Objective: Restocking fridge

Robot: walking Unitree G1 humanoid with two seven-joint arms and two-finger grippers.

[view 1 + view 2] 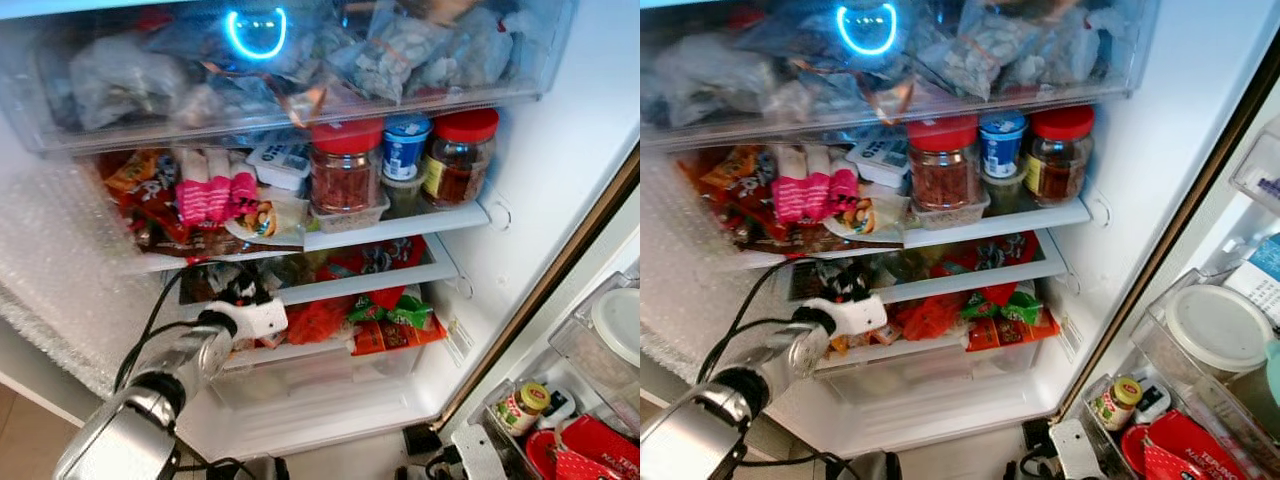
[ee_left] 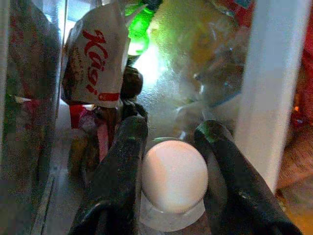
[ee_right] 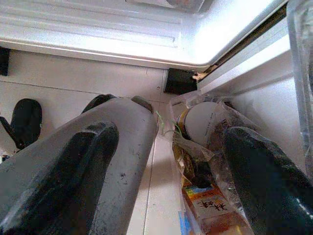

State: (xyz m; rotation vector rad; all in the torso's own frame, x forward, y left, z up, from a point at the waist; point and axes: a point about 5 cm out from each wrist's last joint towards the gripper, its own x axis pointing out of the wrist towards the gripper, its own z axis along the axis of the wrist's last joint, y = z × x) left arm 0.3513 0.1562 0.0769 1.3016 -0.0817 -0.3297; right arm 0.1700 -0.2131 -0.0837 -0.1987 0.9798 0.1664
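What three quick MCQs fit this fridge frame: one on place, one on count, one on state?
1. Where is the left end effector?
A. in the door bin
B. inside the fridge at a middle shelf
C. on the floor

2. How many red-lidded jars stand on the upper shelf?
A. two
B. none
C. five

3. What is the left end effector doing?
A. hanging open
B. gripping a jar lid
C. shut on a white egg

Answers: 1 B, the arm reaches between the shelves. 2 A, two red lids flank a blue-lidded tub. 3 C, the fingers bracket the egg.
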